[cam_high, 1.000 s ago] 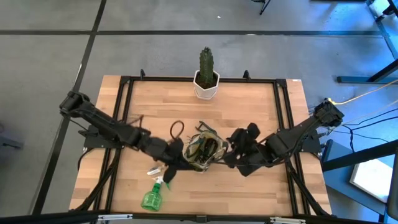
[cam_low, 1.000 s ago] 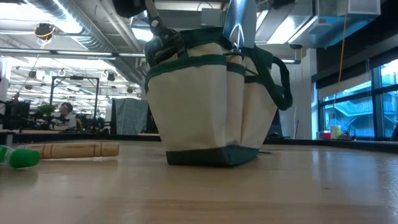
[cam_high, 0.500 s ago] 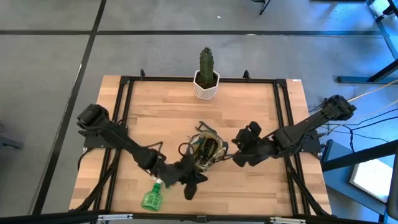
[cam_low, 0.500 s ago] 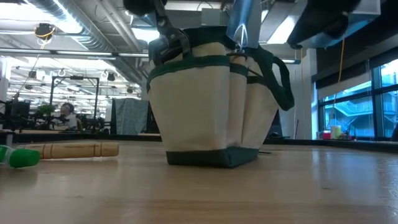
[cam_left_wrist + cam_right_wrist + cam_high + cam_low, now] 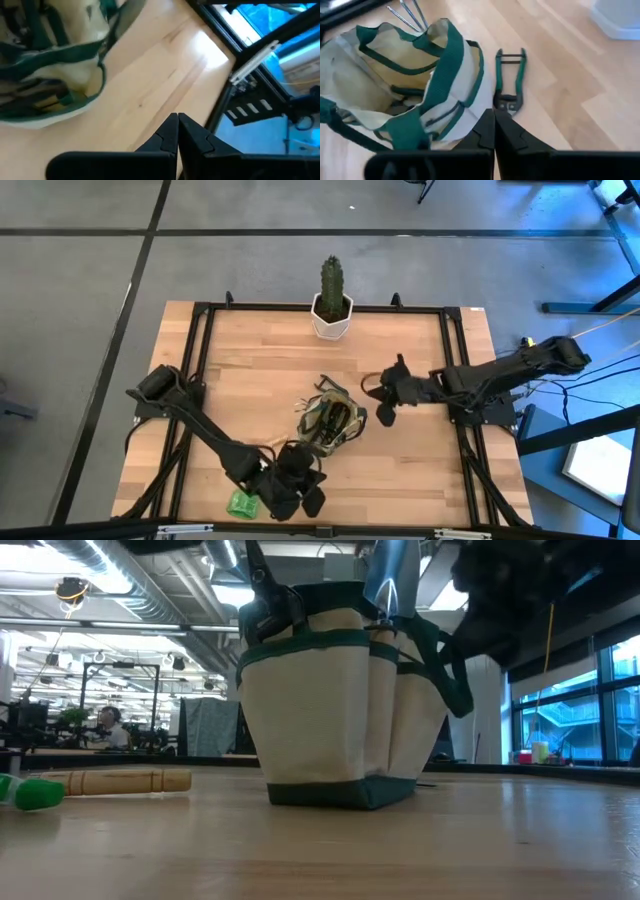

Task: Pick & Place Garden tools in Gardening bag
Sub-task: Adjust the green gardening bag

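left end effector low by spray bottle (closed), right end effector beside bag

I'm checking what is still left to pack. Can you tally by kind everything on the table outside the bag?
Spray bottle: 1
Wooden-handled tool: 1
Pruning shears: 1
Potted cactus: 1
Total: 4
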Controlling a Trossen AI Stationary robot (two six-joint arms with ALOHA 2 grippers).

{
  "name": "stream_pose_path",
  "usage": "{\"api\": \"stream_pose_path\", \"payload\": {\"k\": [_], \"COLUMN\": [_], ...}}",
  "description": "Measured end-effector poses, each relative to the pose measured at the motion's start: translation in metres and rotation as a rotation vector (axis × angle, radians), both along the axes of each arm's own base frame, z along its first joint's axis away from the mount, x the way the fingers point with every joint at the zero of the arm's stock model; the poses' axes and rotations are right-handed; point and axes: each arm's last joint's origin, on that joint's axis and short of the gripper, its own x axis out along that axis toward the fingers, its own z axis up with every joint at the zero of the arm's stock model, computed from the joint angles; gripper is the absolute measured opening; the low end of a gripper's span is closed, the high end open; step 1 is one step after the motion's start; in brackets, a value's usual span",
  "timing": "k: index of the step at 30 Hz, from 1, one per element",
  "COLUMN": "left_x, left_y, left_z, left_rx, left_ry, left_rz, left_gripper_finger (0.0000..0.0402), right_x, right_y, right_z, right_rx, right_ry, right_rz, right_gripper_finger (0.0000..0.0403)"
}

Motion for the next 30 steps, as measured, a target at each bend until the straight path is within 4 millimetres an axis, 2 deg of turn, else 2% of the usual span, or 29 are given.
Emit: {"api": "stream_pose_path", "payload": {"k": [7,12,21,25,30], "left_x": [0.01,0.017,0.007,0.002,0.003], "left_y": [0.001,0.006,0.013,0.017,0.019], "left_z": [-0.025,-0.04,-0.052,-0.054,-0.055], "left_rx": [0.007,0.019,0.075,0.091,0.1], "left_ry": [0.047,0.065,0.158,0.196,0.203], "left_rz": [0.043,0.09,0.189,0.22,0.231], "left_gripper_finger": [0.0002,0.0002,0.0001,0.0002,0.0002], "right_x": [0.004,0.011,0.037,0.041,0.041], "right_y": [-0.035,-0.047,-0.033,-0.026,-0.016], "right_z": [-0.009,-0.012,-0.031,-0.04,-0.042], "right_rx": [0.012,0.063,0.174,0.203,0.206], "right_ry": [-0.029,-0.053,-0.085,-0.061,-0.052], "right_rz": [-0.061,-0.03,0.116,0.143,0.178], "right_gripper_finger": [0.0,0.0,0.0,0.0,0.0]}}
